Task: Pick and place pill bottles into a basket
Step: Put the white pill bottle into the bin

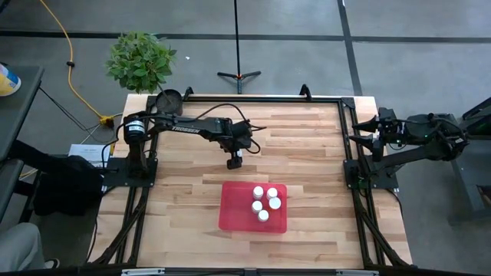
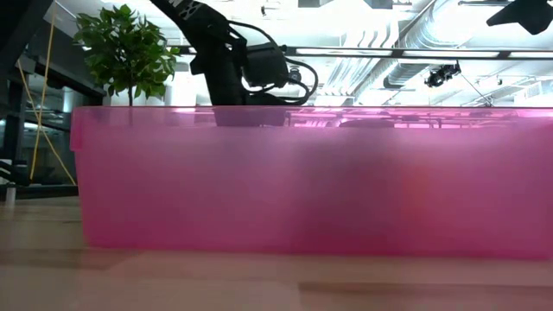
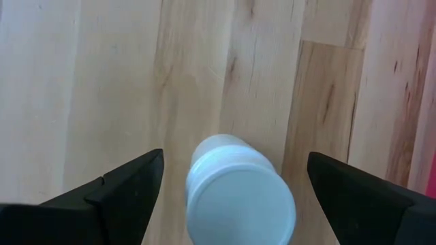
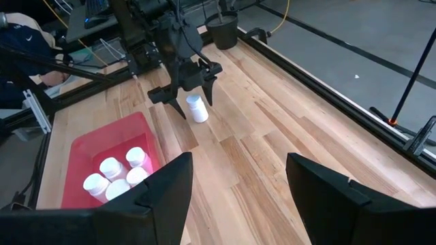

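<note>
High view shows the wooden tabletop (image 1: 307,153), then the red basket (image 1: 234,211) lying just beyond the left hand (image 1: 232,162), toward the tabletop's front edge, with five pill bottles (image 1: 265,203) standing in it. That hand hangs with fingers (image 3: 116,197) spread wide on either side of the sixth pill bottle (image 3: 238,194), gripping nothing. The right hand (image 1: 360,130) waits half open and empty at the tabletop's right edge.

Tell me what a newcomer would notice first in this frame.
The red tray near the table's front edge, with five white pill bottles clustered in its right half. Then the left gripper, open, straddling a sixth bottle lying on the wood behind the tray. The right gripper waits at the table's right edge.
</note>
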`<state>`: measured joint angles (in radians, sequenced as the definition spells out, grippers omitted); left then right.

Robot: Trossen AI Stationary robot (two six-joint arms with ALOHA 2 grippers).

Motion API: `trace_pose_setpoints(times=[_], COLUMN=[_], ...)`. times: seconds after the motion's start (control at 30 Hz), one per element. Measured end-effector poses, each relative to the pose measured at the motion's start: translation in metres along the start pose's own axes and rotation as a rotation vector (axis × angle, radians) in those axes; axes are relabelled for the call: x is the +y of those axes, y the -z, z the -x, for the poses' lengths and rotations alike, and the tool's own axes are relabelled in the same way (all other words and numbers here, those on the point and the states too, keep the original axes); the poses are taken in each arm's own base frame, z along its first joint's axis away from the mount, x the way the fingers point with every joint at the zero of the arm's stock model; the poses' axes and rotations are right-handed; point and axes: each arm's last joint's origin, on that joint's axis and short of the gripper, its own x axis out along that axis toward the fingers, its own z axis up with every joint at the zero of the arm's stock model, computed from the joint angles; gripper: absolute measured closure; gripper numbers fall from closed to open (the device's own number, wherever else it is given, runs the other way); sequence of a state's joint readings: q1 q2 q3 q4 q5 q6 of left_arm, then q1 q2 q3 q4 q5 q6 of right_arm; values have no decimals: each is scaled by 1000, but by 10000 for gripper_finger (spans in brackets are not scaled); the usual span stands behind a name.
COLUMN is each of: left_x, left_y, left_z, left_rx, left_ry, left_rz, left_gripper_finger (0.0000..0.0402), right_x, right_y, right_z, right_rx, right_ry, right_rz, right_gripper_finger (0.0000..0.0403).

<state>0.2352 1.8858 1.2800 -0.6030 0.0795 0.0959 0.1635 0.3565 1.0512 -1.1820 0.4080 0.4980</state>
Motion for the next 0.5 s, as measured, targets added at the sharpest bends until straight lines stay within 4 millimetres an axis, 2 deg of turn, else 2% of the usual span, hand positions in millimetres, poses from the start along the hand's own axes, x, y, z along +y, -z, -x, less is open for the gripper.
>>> trace_pose_setpoints(times=[0.17, 0.5], left_x=[0, -1], left_y=[0, 0], left_z=[0, 0], left_rx=[1, -1], left_ry=[1, 19], left_rz=[0, 0], left_gripper_finger=[39, 166], right_x=[0, 0], right_y=[0, 0], right_z=[0, 0], right_rx=[0, 1], right_ry=[0, 1], right_rz=[0, 1], right_gripper_finger=[176, 176])
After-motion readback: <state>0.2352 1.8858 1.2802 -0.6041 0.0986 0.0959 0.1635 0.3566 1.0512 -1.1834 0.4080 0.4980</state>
